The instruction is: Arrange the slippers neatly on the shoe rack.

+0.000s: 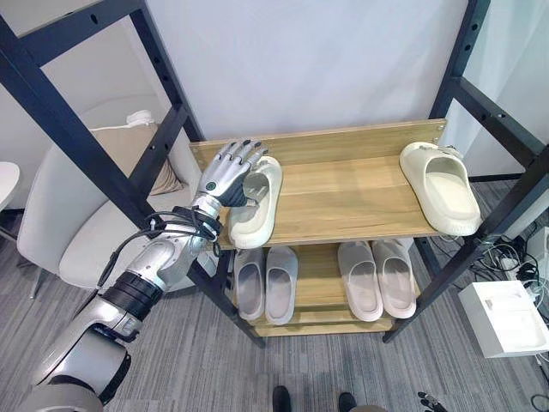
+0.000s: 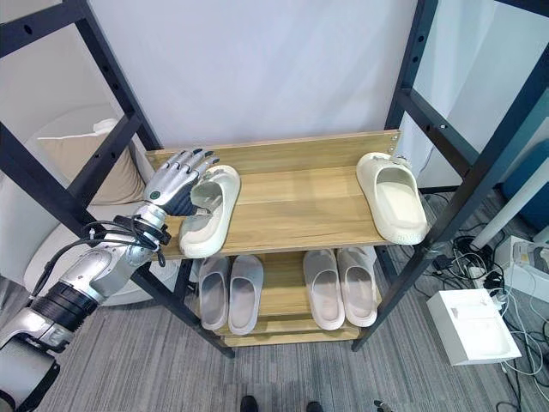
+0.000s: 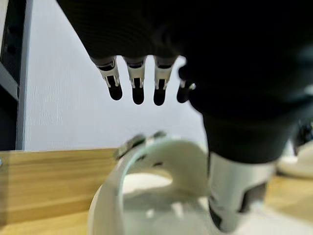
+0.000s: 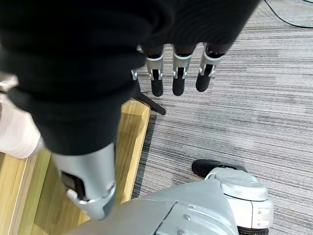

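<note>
The wooden shoe rack (image 1: pixel 352 202) has three shelves. On the top shelf a cream slipper (image 1: pixel 256 213) lies at the left end and its mate (image 1: pixel 444 187) at the right end. My left hand (image 1: pixel 225 176) hovers over the left slipper's toe end, open. In the left wrist view its fingers (image 3: pixel 137 85) stretch straight above the slipper's strap (image 3: pixel 146 166), and its thumb (image 3: pixel 234 196) reaches down beside it. A grey pair (image 1: pixel 266 283) and a pale pink pair (image 1: pixel 376 276) sit on the middle shelf. My right hand (image 4: pixel 177 78) hangs open over the carpet beside the rack's lower shelves (image 4: pixel 132 127).
Black metal frame posts (image 1: pixel 86 129) stand to the left and right of the rack. A beige chair (image 1: pixel 77 227) with a cushion is at the left. A white box (image 1: pixel 506 318) and cables lie on the floor at the right.
</note>
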